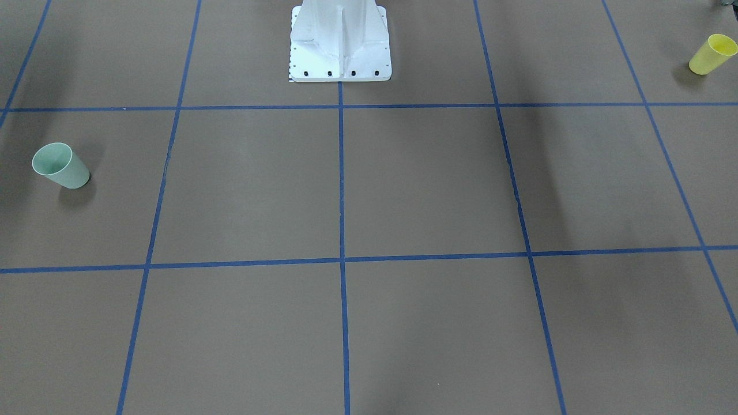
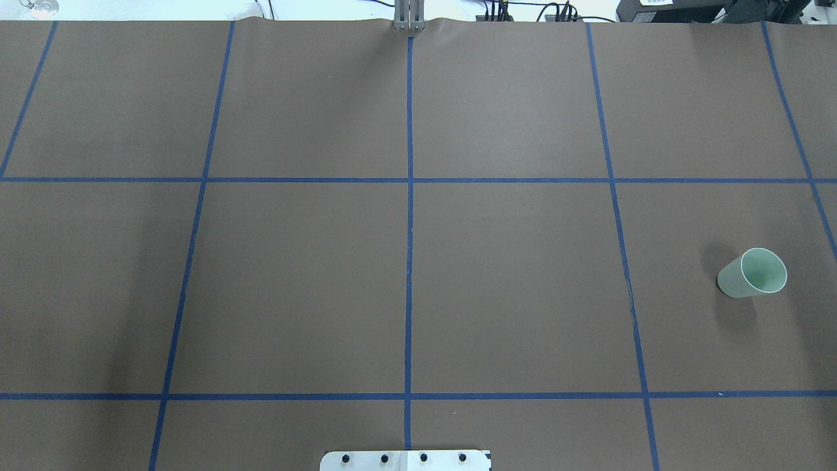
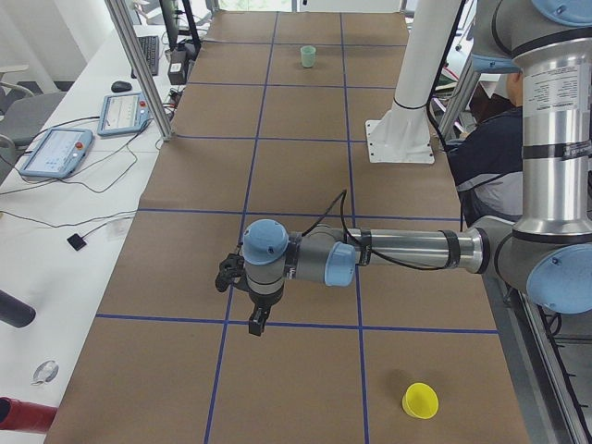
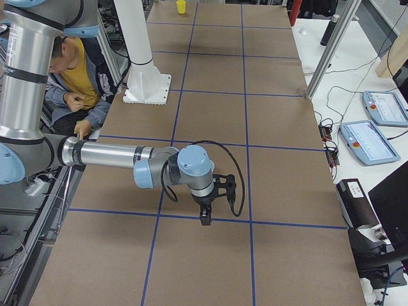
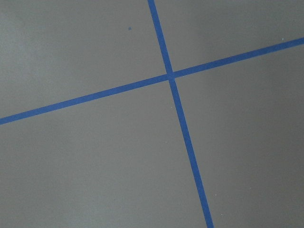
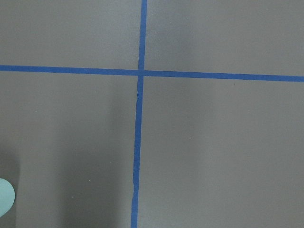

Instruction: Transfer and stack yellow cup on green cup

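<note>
The yellow cup [image 1: 712, 54] stands upright near the table's corner on my left side, also seen in the exterior left view [image 3: 421, 400] and far off in the exterior right view [image 4: 182, 7]. The green cup [image 1: 60, 166] stands upright on my right side [image 2: 753, 273] [image 3: 308, 56]; its rim shows at the edge of the right wrist view [image 6: 4, 197]. My left gripper [image 3: 256, 326] hangs over a tape crossing, well away from the yellow cup. My right gripper [image 4: 204, 220] points down over another tape line. Both are empty, but show only in side views, so I cannot tell whether they are open or closed.
Brown table paper with a blue tape grid. The white robot base [image 1: 340, 46] stands at the table's edge. A seated person [image 4: 76, 83] is behind the robot. Tablets [image 4: 376, 137] and cables lie on side tables, and metal posts [image 3: 139, 65] stand at the table's edges.
</note>
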Robot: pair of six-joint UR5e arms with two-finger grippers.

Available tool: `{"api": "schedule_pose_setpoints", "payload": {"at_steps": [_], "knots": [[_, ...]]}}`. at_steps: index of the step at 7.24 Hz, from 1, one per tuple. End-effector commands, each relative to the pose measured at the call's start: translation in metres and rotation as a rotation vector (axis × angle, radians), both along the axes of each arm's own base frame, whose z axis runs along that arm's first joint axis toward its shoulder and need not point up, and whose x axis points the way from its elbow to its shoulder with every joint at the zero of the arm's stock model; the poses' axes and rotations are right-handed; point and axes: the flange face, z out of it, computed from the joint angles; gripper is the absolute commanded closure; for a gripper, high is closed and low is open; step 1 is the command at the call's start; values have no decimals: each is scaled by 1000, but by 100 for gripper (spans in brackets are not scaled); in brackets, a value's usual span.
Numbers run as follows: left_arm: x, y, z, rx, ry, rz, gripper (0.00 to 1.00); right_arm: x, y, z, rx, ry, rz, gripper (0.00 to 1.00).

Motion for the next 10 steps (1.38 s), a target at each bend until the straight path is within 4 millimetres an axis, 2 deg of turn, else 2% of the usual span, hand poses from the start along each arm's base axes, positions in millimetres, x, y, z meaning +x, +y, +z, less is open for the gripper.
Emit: {"api": "schedule_pose_setpoints", "payload": {"at_steps": [1,3,5,6,7,9,10], "knots": [[-1,1,-12,24,-2,-1,0,0,3,7,-15,-5,1,0],[0,0,-16,33,-3,0,0,0,2,5,-11,-10,1,0],[1,-1,-64,118,3,-9,0,-1,-4,-7,60,-9,-1,0],[1,-12,-80,172,2,-7,0,-2,-5,-9,79,-27,0,0],[2,-32,-99,256,7,-14,0,-2,-4,-8,79,-30,-2,0],[2,-19,-91,275,16,-11,0,-3,2,-1,61,-30,-4,0],[1,-15,-97,318,18,-14,0,-3,6,9,43,-38,-6,0]]}}
